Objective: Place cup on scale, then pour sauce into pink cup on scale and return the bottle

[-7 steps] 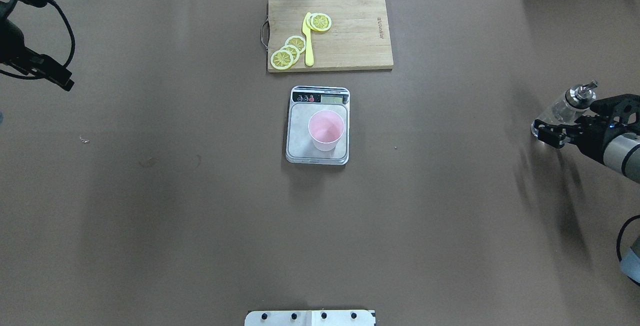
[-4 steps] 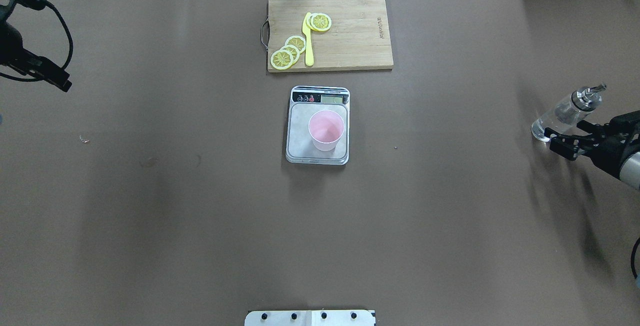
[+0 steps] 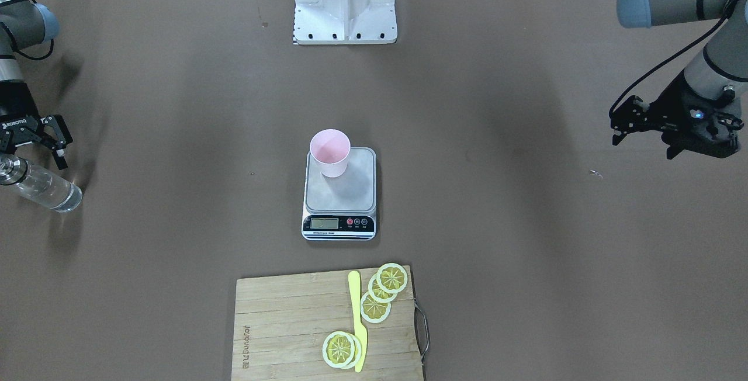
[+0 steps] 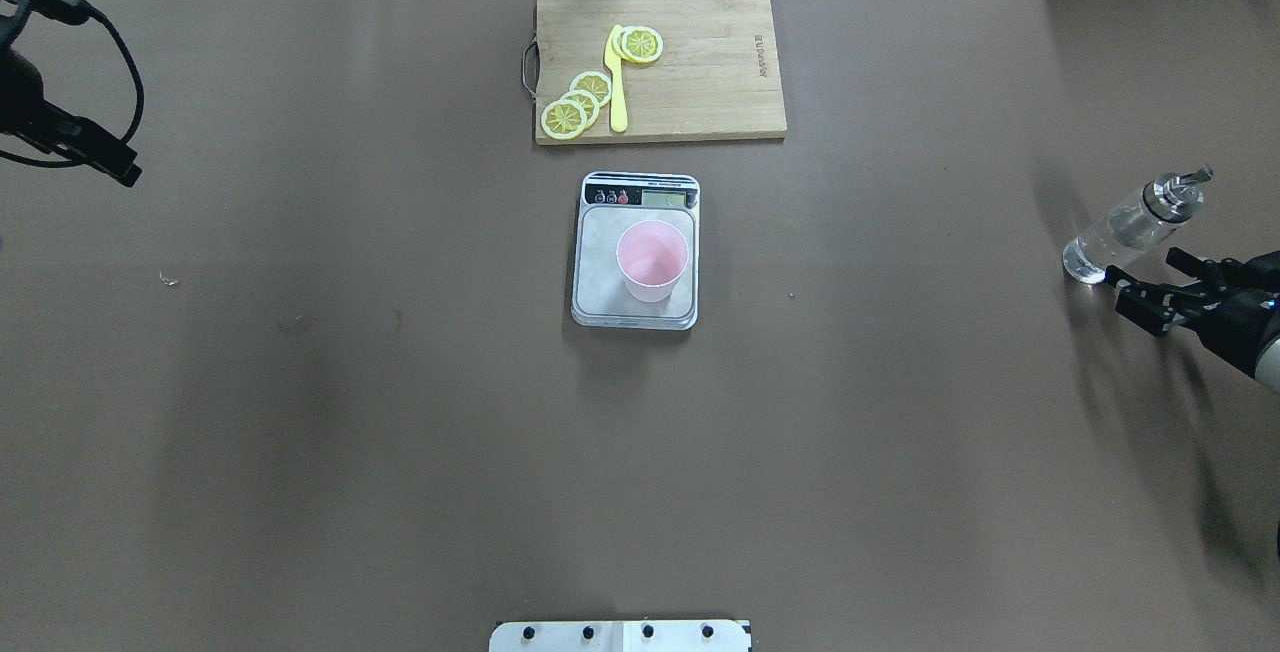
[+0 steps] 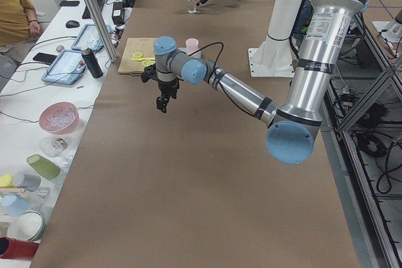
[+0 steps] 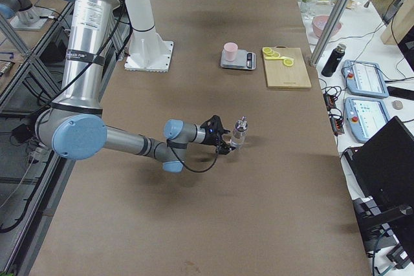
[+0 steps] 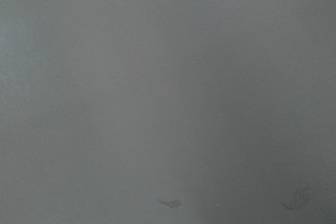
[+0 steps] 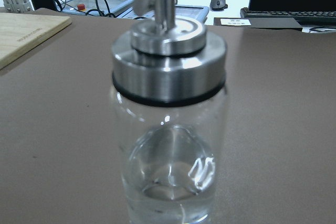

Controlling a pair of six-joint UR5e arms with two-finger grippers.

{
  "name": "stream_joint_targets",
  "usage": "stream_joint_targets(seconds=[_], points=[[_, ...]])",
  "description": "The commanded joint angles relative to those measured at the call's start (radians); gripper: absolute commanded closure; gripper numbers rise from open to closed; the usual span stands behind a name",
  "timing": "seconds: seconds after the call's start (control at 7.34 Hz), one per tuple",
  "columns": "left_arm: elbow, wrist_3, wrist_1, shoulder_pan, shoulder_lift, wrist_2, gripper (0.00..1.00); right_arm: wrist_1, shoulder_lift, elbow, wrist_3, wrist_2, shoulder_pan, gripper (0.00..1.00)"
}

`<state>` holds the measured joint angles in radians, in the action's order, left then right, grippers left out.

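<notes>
**Bottle stood free, my right fingers apart beside it**

On the brown table [image 4: 300, 432] the wooden cutting board [image 4: 700, 82] lay at the far edge. The scale [image 4: 598, 242] was just before it. The bottle [image 4: 1120, 230] stood upright far on my right side, with a little clear sauce [image 8: 168, 187] in its bottom. My right gripper [image 4: 1145, 280] was near it, fingers spread and not touching the glass. My left gripper [image 5: 162, 105] hung over bare table; it was open. The pink cup [image 4: 652, 262] stood on the scale's platform.
</notes>
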<state>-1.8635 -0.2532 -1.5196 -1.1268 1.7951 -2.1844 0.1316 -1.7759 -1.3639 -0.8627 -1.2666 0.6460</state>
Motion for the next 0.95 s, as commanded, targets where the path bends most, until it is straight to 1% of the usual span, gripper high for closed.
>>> stream_joint_targets(seconds=[0.0,0.41,0.82], points=[[0.000,0.000,-0.001,-0.001,0.000,0.000,0.03,0.003,0.015,0.005,0.002,0.019,-0.006,0.10],[-0.008,0.000,-0.001,-0.002,-0.009,0.000,0.03,-0.038,0.070,0.002,0.010,0.012,-0.005,0.10],[-0.002,0.002,-0.004,-0.007,-0.010,0.000,0.03,-0.035,0.069,0.006,0.031,0.006,0.003,0.11]])
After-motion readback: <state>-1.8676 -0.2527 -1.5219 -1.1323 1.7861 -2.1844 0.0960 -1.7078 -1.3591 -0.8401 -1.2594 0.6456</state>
